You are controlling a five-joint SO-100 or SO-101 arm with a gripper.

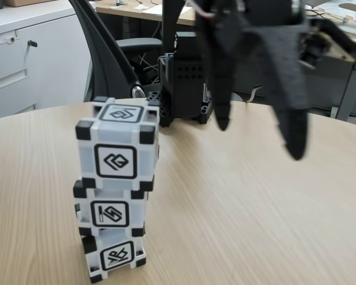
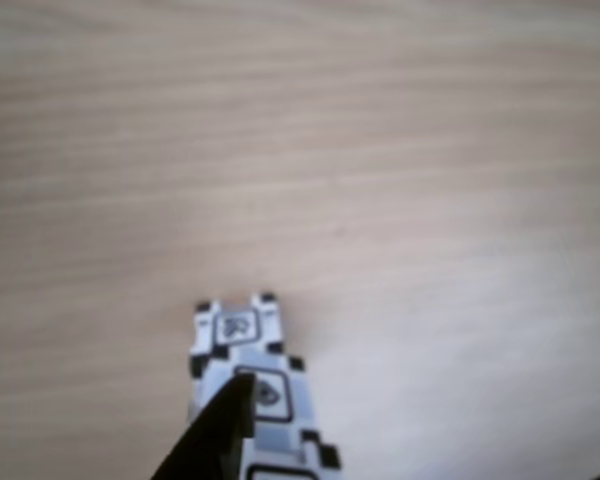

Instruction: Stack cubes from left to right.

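Observation:
Three grey-white cubes with black corners stand stacked in one tower at the left of the fixed view: the top cube [image 1: 118, 142], the middle cube [image 1: 110, 211] and the bottom cube [image 1: 114, 255]. My black gripper [image 1: 260, 141] hangs to the right of the tower and above the table, open, with nothing between its fingers. In the other view the cube tower [image 2: 255, 375] appears from above near the bottom edge, with one black fingertip [image 2: 215, 435] in front of it.
The round wooden table [image 1: 237, 214] spreads to the right of the tower. My black perforated base [image 1: 187, 83] stands at the table's far edge. A black office chair [image 1: 110, 56] and desks lie behind it.

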